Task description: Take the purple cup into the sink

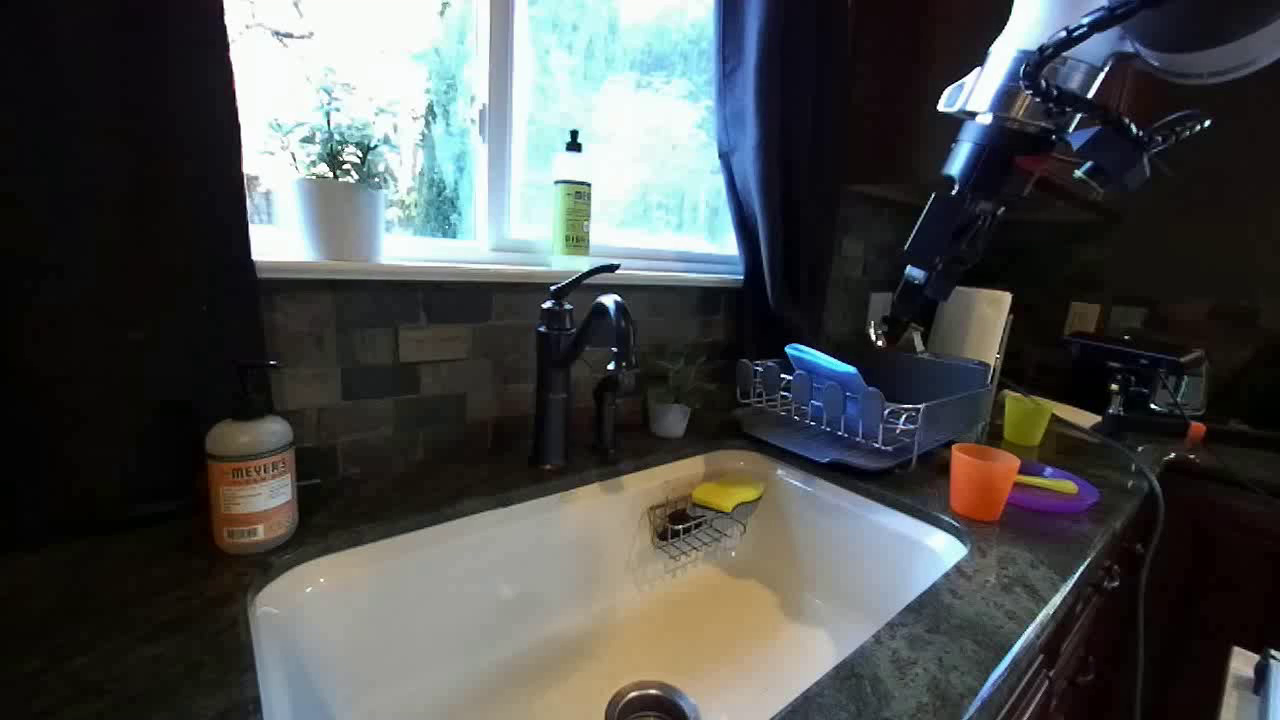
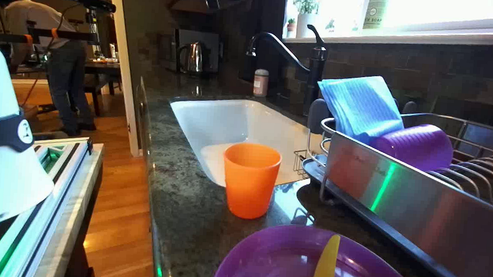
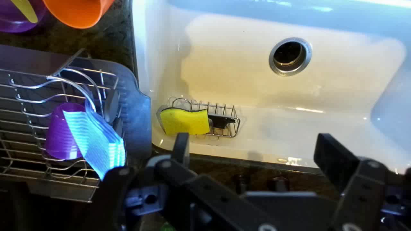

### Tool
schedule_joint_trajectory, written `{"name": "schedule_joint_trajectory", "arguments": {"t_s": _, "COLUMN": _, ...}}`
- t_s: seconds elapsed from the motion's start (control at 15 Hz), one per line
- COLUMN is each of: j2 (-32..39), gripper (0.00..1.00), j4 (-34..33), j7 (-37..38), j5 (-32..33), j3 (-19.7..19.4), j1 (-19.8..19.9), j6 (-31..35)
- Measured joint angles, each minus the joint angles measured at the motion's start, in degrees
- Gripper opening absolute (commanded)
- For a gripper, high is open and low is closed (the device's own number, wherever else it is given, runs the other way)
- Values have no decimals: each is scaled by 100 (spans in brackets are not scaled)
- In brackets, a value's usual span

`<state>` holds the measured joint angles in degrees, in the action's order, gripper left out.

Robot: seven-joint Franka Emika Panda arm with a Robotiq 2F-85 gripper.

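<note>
- the gripper (image 3: pixel 255 147) sits toward five o'clock of the wrist view, its fingers (image 3: pixel 334 157) spread wide apart, a broad gap between them.
- in an exterior view it shows near two o'clock, slanting downward, its lower end just above the outline of the dish rack (image 1: pixel 955 418).
- the purple cup (image 3: pixel 61 136) lies on its side inside the rack, toward nine o'clock of the wrist view; a folded blue dishcloth (image 3: pixel 96 141) overlaps its three o'clock side there.
- the white sink (image 3: pixel 221 73) is at three o'clock from the rack in the wrist view.
- toward eight o'clock from its drain (image 3: pixel 290 56), a wire caddy (image 3: pixel 238 123) holds a yellow sponge (image 3: pixel 186 122).
- in an exterior view, the orange cup (image 2: pixel 250 181) stands upright on the dark countertop (image 2: pixel 190 220), a purple plate (image 2: pixel 273 260) at its five o'clock, a yellow knife (image 2: pixel 326 263) on the plate.
- in an exterior view, a green cup (image 1: pixel 1027 418) stands at one o'clock from the orange cup; a black faucet (image 1: pixel 553 390) rises toward the sink's twelve o'clock.
</note>
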<state>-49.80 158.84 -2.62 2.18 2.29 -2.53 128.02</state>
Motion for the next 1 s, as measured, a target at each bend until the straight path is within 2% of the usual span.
{"name": "schedule_joint_trajectory", "arguments": {"t_s": 0.2, "j2": 58, "gripper": 100, "j4": 269, "j7": 0, "j5": 0, "j3": 0, "j1": 0, "j6": -24}}
{"name": "schedule_joint_trajectory", "arguments": {"t_s": 1.0, "j2": 101, "gripper": 100, "j4": 267, "j7": 0, "j5": 0, "j3": 0, "j1": 0, "j6": -24}}
